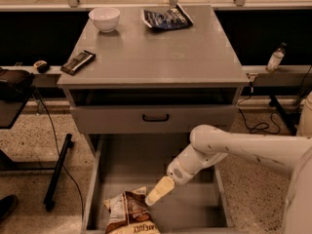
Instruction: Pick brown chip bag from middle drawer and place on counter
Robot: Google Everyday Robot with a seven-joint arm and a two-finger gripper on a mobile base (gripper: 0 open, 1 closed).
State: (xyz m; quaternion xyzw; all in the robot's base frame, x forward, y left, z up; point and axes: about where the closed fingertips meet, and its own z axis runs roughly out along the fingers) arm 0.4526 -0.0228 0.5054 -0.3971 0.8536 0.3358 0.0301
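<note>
The brown chip bag (129,213), dark brown with cream panels, lies on the floor of the open middle drawer (200,212), at its front left. My gripper (157,192) reaches down into the drawer from the right on a white arm. Its cream tip sits just above and to the right of the bag's top edge, close to it or touching it. The counter (161,52) is the grey cabinet top above.
On the counter stand a white bowl (104,19) at the back left, a dark blue bag (166,18) at the back, and a slim black bar wrapper (77,62) at the left edge. A shut drawer front with a black handle (155,117) sits above the open drawer.
</note>
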